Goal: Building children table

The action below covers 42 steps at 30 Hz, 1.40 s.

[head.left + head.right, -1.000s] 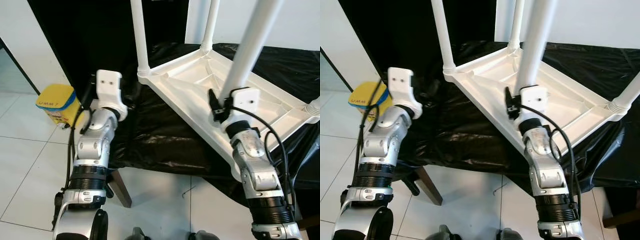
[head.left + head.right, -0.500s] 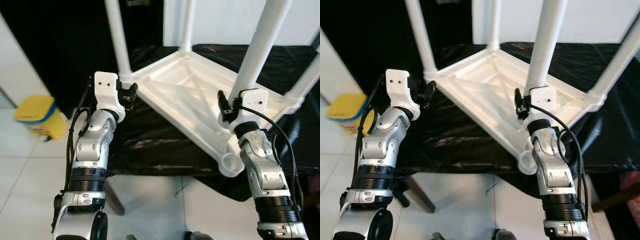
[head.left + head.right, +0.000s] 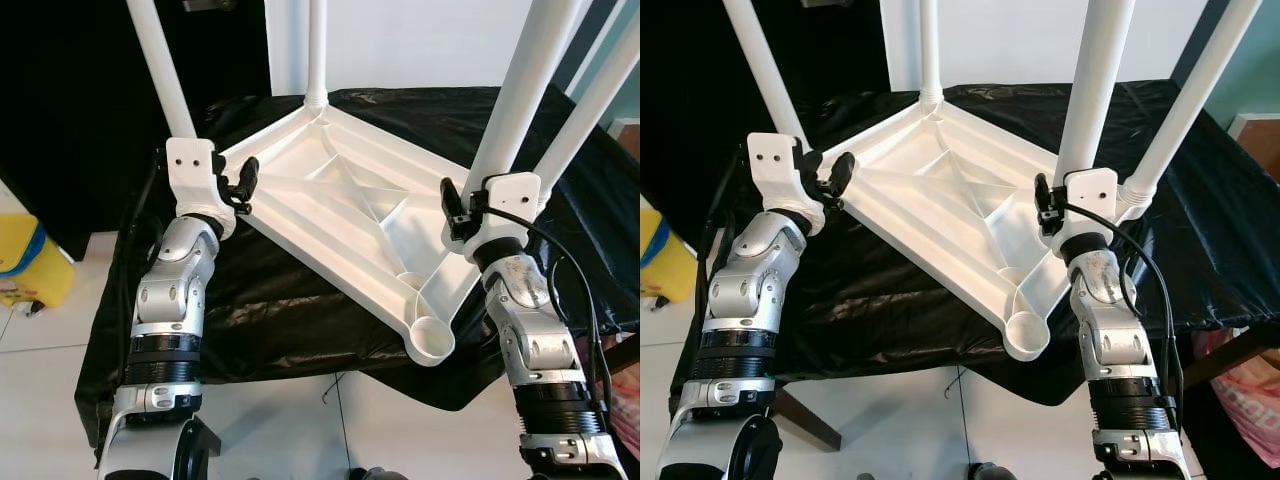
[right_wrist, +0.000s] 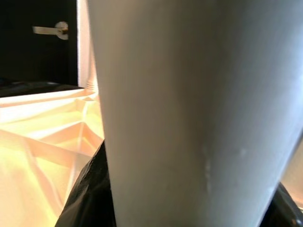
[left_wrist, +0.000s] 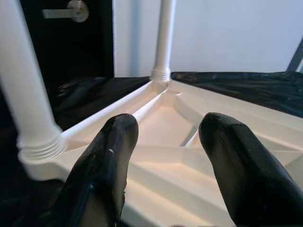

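A white plastic children's table (image 3: 340,215) lies upside down on a black sheet. Three white legs stand in its corners, and the near corner has an empty round socket (image 3: 432,340). My right gripper (image 3: 468,205) is shut on a fourth white leg (image 3: 520,90), held upright over the table's right edge, beside the right corner leg (image 3: 600,90). In the right wrist view this leg (image 4: 189,118) sits between the fingers. My left gripper (image 3: 243,183) is open at the table's left rim, near the left corner leg (image 5: 26,104), with nothing between its fingers (image 5: 113,156).
The black sheet (image 3: 300,300) covers a low support and hangs over its front edge. A yellow bin (image 3: 25,265) stands on the white tiled floor at the left. A dark door with a handle (image 5: 71,9) is behind. A pink bag (image 3: 1250,400) sits low right.
The whole view has swung, so the bin has slid left in the picture. My left gripper has come in to the table's left rim. My right gripper keeps its hold on the leg.
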Tool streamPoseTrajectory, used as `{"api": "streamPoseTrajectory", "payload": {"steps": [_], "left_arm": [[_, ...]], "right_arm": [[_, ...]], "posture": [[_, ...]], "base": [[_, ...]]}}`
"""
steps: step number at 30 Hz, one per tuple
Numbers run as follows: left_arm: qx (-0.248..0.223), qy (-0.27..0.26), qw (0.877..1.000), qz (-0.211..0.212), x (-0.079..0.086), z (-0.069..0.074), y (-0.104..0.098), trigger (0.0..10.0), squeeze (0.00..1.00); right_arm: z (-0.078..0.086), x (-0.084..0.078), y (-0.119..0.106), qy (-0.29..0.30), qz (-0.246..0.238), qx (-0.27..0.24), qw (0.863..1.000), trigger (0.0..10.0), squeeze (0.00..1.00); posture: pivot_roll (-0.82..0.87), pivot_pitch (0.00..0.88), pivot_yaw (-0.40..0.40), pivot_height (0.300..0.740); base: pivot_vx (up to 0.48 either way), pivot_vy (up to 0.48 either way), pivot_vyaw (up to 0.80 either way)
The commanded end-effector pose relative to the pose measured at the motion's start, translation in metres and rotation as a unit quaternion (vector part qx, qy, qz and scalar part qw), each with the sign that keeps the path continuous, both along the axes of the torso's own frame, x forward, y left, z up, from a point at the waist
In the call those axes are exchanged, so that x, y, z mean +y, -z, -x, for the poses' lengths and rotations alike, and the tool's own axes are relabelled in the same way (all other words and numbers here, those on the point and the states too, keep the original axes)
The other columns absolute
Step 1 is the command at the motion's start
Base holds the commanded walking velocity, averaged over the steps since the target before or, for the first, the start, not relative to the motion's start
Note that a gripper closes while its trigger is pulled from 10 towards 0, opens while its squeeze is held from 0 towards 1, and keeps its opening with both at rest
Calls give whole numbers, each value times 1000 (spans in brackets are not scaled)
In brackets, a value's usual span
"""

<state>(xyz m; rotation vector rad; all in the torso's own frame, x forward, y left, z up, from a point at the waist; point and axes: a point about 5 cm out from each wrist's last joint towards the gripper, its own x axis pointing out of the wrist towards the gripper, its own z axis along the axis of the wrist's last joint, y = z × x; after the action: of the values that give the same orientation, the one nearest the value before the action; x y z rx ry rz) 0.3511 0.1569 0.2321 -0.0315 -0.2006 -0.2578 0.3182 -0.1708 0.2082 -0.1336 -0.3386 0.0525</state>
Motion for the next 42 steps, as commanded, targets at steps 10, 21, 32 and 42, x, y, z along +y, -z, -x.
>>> {"api": "streamPoseTrajectory", "payload": {"steps": [10, 21, 32, 42], "left_arm": [[0, 1, 1000, 10, 1, 2, 1, 10000, 0], [-8, 19, 1000, -11, -1, 0, -3, 10000, 0], [-45, 113, 987, -107, -11, 9, -4, 10000, 0], [-13, 217, 936, -276, -15, 17, 24, 10000, 0]], "right_arm": [[-1, -1, -1, -1, -2, -9, 1000, 10000, 0], [5, -4, -3, 12, -10, -25, 1000, 10000, 0], [13, -13, 9, 71, -19, -6, 997, 10000, 0], [18, -21, 12, 97, -21, 3, 995, 10000, 0]], "posture": [[-130, 9, -26, 740], [-152, 46, 8, 740], [-174, 61, 46, 740], [-201, 68, 65, 740]], "base": [[0, 0, -753], [0, 0, -41], [0, 0, 0], [0, 0, 0]]}}
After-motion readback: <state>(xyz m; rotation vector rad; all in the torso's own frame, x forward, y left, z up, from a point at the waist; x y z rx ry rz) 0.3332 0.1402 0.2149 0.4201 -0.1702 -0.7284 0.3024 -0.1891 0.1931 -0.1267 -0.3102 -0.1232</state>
